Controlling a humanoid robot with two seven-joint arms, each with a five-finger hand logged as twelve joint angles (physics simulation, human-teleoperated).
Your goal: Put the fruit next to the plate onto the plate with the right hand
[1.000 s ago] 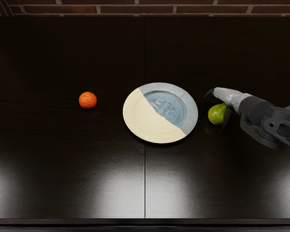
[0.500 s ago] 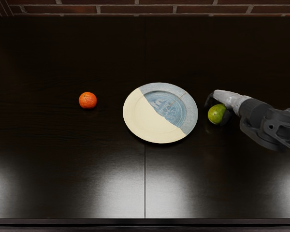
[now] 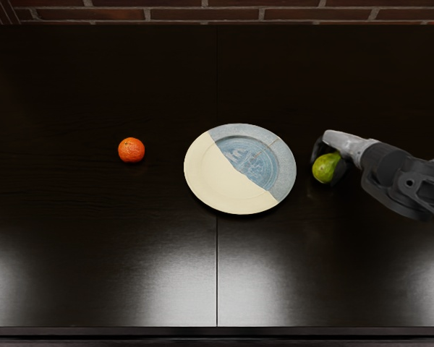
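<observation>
nearest us the dark counter [image 3: 101,275] showed pale glare along its front half and none of the task's things. further in, on one line across the middle, we found everything that mattered. the plate [image 3: 210,173], cream on one half and blue-patterned on the other, lay at the centre with nothing on it, so the placing was not yet done. just beside its right rim, with a narrow strip of counter between, was the green fruit [image 3: 324,168], which we took as the task's fruit because it was the nearer one to the plate. the right hand [image 3: 338,146] was on it, its arm [image 3: 405,184] coming in from the right edge. the pale back of the hand lay over the top and the dark fingers [image 3: 317,150] curled down round both sides. we judged the hand closed on the fruit, though against the dark counter we could not tell how firmly, nor whether the fruit had left the surface. well apart on the plate's left sat an orange [image 3: 131,150], untouched. beyond it came more counter and then the brick wall [image 3: 202,13]. by our reckoning the reach and the grasp were done or nearly so. the lift, the short carry leftward over the rim and the release remained. the left hand was out of view.
</observation>
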